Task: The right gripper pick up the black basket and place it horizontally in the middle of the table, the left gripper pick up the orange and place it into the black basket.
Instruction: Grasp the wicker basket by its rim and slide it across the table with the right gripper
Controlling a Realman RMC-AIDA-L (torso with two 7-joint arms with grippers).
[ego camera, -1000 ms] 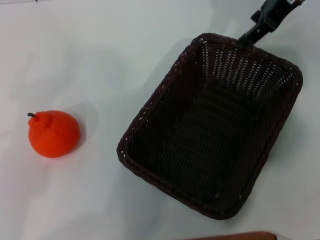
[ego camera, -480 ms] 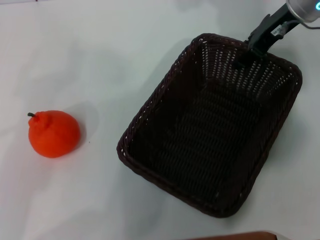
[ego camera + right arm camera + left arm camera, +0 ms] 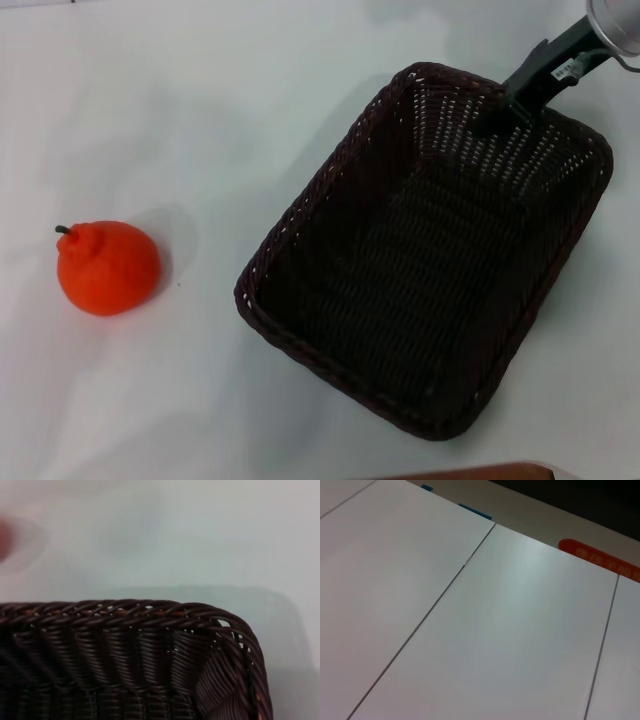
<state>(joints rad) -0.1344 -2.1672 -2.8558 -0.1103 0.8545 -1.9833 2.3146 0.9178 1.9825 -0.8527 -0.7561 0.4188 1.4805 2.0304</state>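
I have the right gripper (image 3: 497,112) at the middle of the far short side of the black basket (image 3: 425,250), its dark fingers reaching over the braided rim and down against the inner wall; I judge them clamped on that rim, though the exact pinch is hard to read. The basket sits right of centre on the table (image 3: 200,120), its long axis running diagonally from near-left to far-right, so it lies toward me and to the left of the fingers. That skew is what my next move turns on: I need to swing the near end round until the basket lies crosswise. The orange (image 3: 107,267) rests well apart on the left, nearer the left arm. The left gripper is out of sight; its wrist camera shows only bare table panels.
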